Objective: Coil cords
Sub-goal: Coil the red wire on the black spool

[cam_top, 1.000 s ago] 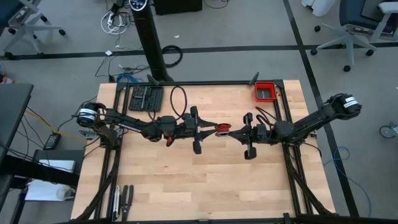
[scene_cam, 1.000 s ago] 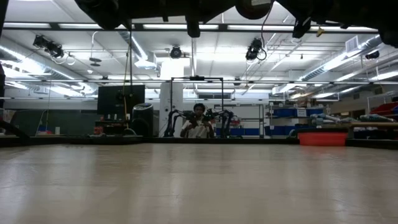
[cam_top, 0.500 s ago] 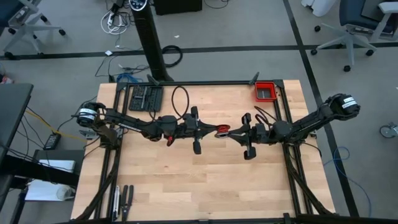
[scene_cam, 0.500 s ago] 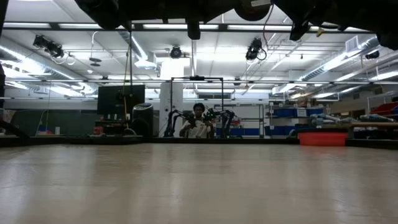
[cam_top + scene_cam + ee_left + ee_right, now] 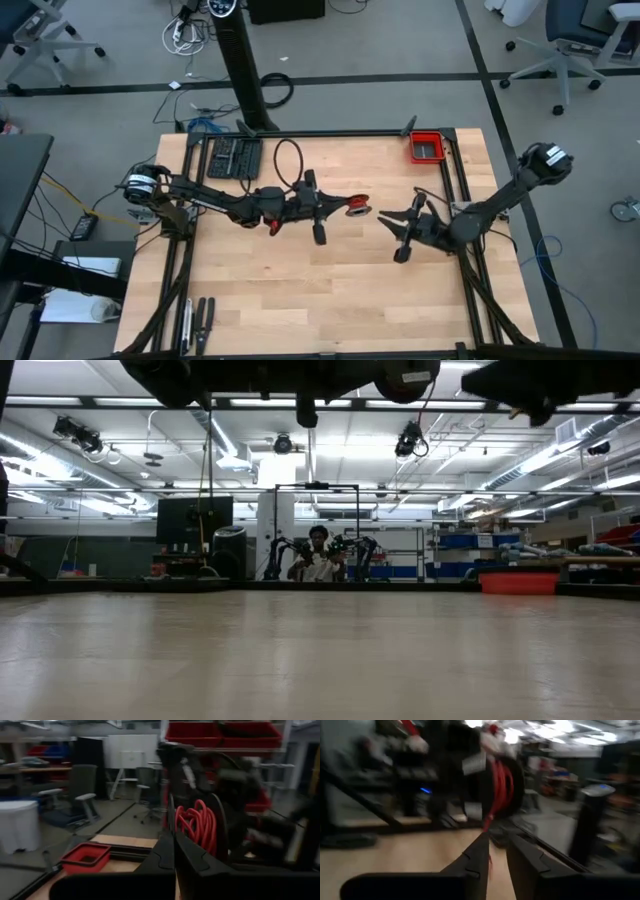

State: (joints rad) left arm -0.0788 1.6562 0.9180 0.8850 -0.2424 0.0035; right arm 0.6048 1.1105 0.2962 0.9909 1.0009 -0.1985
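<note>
The cords are one thin red cord wound into a small coil [image 5: 358, 207], held in the air above the middle of the table. My left gripper [image 5: 346, 207] reaches in level from the table's left and is shut on it. In the left wrist view the red loops [image 5: 197, 822] stand just past my shut fingertips [image 5: 175, 842]. My right gripper [image 5: 385, 219] is to the right of the coil and a little nearer the front edge. It is clear of the coil and open, with a gap showing between its fingers [image 5: 497, 847]. My left gripper pinches the coil's near rim [image 5: 181, 827] between its two fingertips. The fingers come in level from the table's left. The coil is lifted clear of the table with its loops standing on edge, and a loose strand [image 5: 488, 820] hangs slack below it.
A red bin [image 5: 427, 147] stands at the table's far right corner. A black cable loop [image 5: 288, 160] and a black tool tray [image 5: 233, 157] lie at the far left. Hand tools [image 5: 197, 318] lie at the near left corner. A person [image 5: 318, 555] sits beyond the table.
My left gripper has shut on the coil and kept its place. My right gripper has let go of the coil, moved slightly toward the table's right edge and turned. The coil has stayed where it was, now held only by my left gripper.
</note>
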